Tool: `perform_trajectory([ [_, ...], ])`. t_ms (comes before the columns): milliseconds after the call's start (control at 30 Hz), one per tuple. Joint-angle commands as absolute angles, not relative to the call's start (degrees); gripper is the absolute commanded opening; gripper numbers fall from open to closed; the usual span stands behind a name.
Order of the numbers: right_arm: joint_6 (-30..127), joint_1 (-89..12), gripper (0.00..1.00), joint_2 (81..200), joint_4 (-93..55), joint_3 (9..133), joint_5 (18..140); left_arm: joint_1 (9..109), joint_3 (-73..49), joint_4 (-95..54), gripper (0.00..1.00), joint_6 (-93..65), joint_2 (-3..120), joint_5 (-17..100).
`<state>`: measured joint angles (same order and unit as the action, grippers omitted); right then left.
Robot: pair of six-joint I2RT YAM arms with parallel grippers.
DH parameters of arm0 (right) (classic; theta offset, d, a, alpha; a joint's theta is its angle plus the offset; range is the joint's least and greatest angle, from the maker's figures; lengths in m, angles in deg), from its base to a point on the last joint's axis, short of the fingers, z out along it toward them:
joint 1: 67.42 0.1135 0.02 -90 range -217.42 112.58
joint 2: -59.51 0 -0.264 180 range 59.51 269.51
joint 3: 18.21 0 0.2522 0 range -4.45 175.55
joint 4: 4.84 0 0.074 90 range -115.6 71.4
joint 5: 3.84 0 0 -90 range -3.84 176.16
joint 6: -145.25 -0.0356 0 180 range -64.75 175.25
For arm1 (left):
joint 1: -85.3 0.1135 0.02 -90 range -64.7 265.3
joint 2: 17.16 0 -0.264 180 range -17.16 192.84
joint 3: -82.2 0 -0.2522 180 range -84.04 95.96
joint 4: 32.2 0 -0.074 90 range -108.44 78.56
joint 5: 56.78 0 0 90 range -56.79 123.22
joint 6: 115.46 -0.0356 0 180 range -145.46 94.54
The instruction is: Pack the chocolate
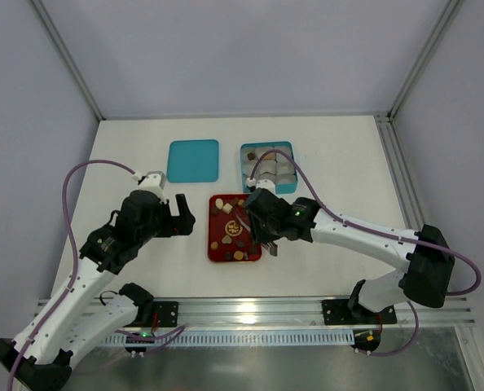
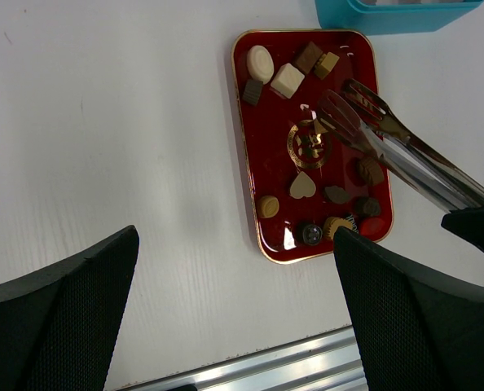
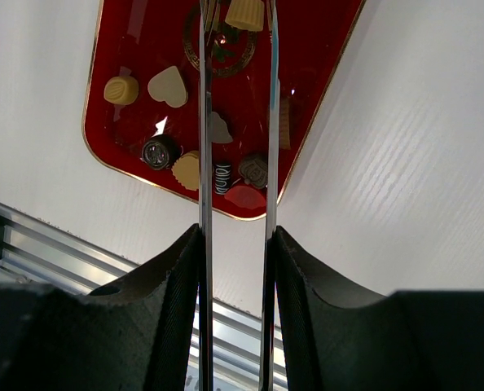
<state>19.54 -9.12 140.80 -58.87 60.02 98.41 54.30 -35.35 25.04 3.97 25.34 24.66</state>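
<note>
My right fingers (image 3: 173, 285) are clamped on the handles of the metal tongs (image 3: 203, 147). The tong tips sit over the middle of the red tray (image 2: 266, 138), with a light-brown piece (image 3: 244, 12) between them. I cannot tell whether that piece is pinched or only lying under the tips.

My left fingers (image 2: 63, 318) are spread wide and hold nothing, hovering over the worktop (image 1: 144, 138) just beside the tray.

Most of the chocolate (image 2: 303, 186), about a dozen pieces, lies in the tray. The blue box (image 1: 266, 145) stands just beyond it, its lid (image 1: 193, 160) off to one side. Its paper cups look mostly unfilled, with perhaps one or two dark pieces in. I judge the packing barely begun.
</note>
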Motion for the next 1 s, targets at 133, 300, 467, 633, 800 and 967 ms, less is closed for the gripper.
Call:
perform_trajectory([
  [133,17.55,-8.19,0.41,141.68,-56.04,59.8,98.12,54.19,-35.26,24.18,1.0,3.63,25.11,23.99],
  [300,17.1,-7.92,0.41,142.39,-55.43,58.84,97.94,54.19,-35.26,24.18,1.0,3.55,24.93,24.07],
  [467,16.75,-7.84,0.41,142.48,-55.42,58.22,98.12,54.19,-35.26,24.1,1.0,3.55,24.58,24.16],
  [633,16.75,-7.75,0.41,142.83,-55.51,58.13,98.03,54.19,-35.26,24.1,1.0,3.63,24.41,24.08],
  [800,16.84,-7.31,0.41,143.0,-55.78,57.96,98.2,54.1,-35.26,24.1,1.0,3.72,24.41,24.16],
  [967,16.93,-7.04,0.4,143.0,-55.78,57.87,98.11,54.19,-35.26,24.1,1.0,3.72,24.14,24.07],
])
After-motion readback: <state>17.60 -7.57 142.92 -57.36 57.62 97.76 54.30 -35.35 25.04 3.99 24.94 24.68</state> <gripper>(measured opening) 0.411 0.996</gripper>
